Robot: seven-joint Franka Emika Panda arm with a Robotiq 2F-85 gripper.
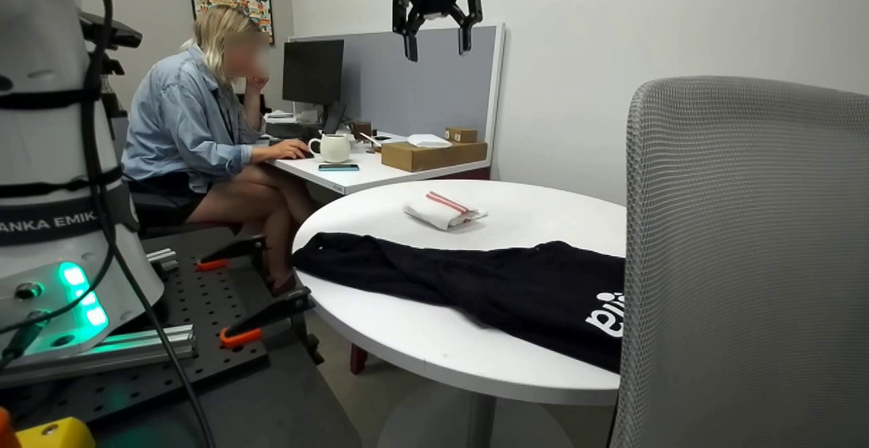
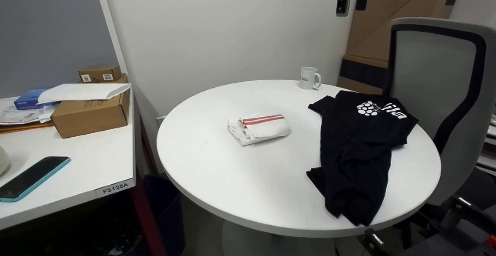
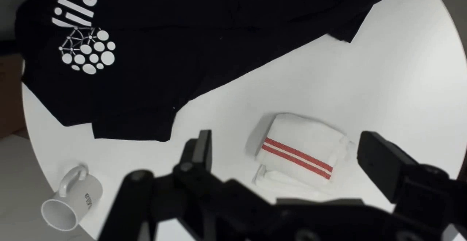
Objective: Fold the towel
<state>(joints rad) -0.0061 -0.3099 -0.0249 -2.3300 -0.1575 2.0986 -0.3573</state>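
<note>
The towel, a small white cloth with two red stripes, lies folded into a compact bundle on the round white table; it shows in both exterior views [image 1: 438,214] [image 2: 267,128] and in the wrist view [image 3: 306,138]. Its layers are loose and uneven along one side. My gripper [image 1: 438,51] is open and empty, high above the table; it also shows at the top of an exterior view [image 2: 352,11]. In the wrist view the open fingers [image 3: 286,140] appear on either side of the towel, well apart from it.
A large black garment with white lettering [image 1: 475,282] [image 2: 352,147] [image 3: 219,44] spreads beside the towel on the round table [image 2: 217,170]. A white mug [image 2: 309,78] [image 3: 82,193] stands near the table edge. A mesh chair [image 1: 747,251] stands against it. A person [image 1: 190,108] sits at the desk [image 1: 380,170].
</note>
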